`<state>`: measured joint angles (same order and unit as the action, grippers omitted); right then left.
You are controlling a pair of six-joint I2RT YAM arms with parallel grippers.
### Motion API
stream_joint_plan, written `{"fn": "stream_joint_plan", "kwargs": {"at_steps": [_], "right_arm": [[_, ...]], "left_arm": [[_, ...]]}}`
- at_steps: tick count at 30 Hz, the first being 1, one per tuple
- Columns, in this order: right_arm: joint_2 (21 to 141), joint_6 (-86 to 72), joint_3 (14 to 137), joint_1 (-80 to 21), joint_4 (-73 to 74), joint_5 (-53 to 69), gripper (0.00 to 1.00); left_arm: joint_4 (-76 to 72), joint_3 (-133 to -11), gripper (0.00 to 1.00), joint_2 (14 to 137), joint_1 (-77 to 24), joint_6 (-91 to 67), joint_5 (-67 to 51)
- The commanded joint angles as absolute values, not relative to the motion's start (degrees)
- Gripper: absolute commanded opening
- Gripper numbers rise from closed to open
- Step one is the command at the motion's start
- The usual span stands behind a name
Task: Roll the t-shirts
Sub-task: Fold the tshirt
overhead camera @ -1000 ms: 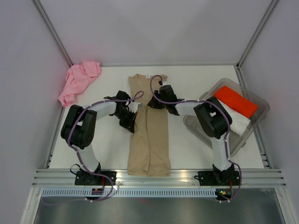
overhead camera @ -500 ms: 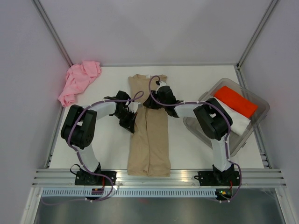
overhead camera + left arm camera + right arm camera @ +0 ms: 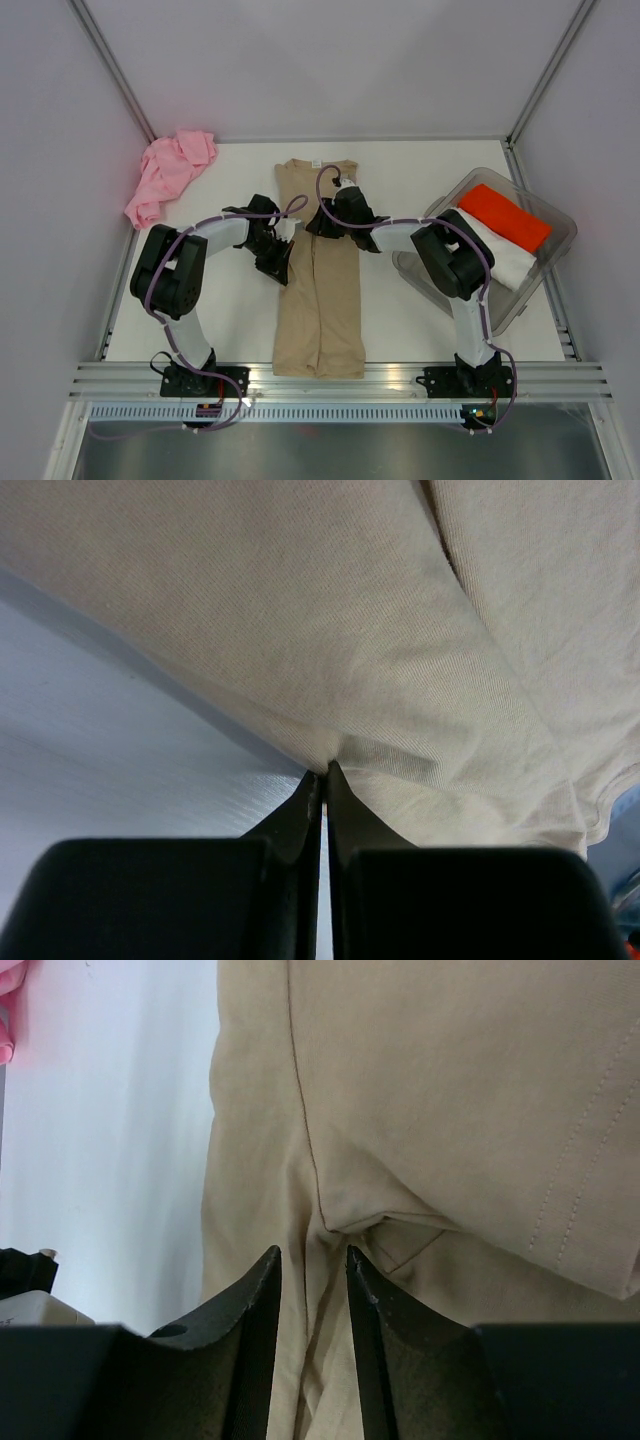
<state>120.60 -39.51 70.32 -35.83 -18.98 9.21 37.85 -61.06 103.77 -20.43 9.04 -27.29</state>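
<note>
The tan t-shirt (image 3: 320, 290) lies folded into a long narrow strip down the middle of the table, collar at the far end. My left gripper (image 3: 283, 258) is at its left edge, shut on a pinch of that tan cloth (image 3: 400, 660), which puckers at the fingertips (image 3: 325, 772). My right gripper (image 3: 318, 222) hovers low over the strip's upper part, open, with creased cloth and a sleeve seam (image 3: 380, 1225) showing beneath the gap (image 3: 313, 1256). The pink t-shirt (image 3: 168, 175) sits crumpled at the back left corner, away from both grippers.
A clear plastic bin (image 3: 540, 275) stands at the right, holding a folded red cloth (image 3: 505, 215) and a white one (image 3: 505, 258). White walls close in the table on three sides. An aluminium rail (image 3: 340, 378) runs along the near edge.
The right gripper has slid a little to the left over the tan shirt and its jaws have spread wider. The left arm and both shirts have stayed put.
</note>
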Motion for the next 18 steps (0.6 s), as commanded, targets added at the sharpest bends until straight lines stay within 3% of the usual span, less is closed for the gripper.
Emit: {"fn": "stream_joint_plan", "kwargs": {"at_steps": [1,4,6,10,18], "right_arm": [[120.41,-40.52,70.84,-35.95,-19.33,7.73,0.39],[122.95,-41.39,72.15,-35.95,-20.74,10.98,0.38],[124.44,-41.75,73.21,-36.03,-21.18,11.95,0.32],[123.75,-42.54,71.91,-35.86,-22.41,10.47,0.00],[119.35,-42.63,67.50,-33.22,-24.96,8.61,0.00]], "left_arm": [[39.11,-61.08,0.02,102.48,-20.30,10.55,-26.54],[39.11,-61.61,0.02,102.92,-20.22,10.55,-26.37],[39.11,-61.87,0.02,103.10,-20.30,10.46,-26.28],[39.20,-61.35,0.02,103.10,-20.22,10.55,-26.28],[41.22,-59.50,0.02,100.99,-19.42,15.73,-22.33]]}}
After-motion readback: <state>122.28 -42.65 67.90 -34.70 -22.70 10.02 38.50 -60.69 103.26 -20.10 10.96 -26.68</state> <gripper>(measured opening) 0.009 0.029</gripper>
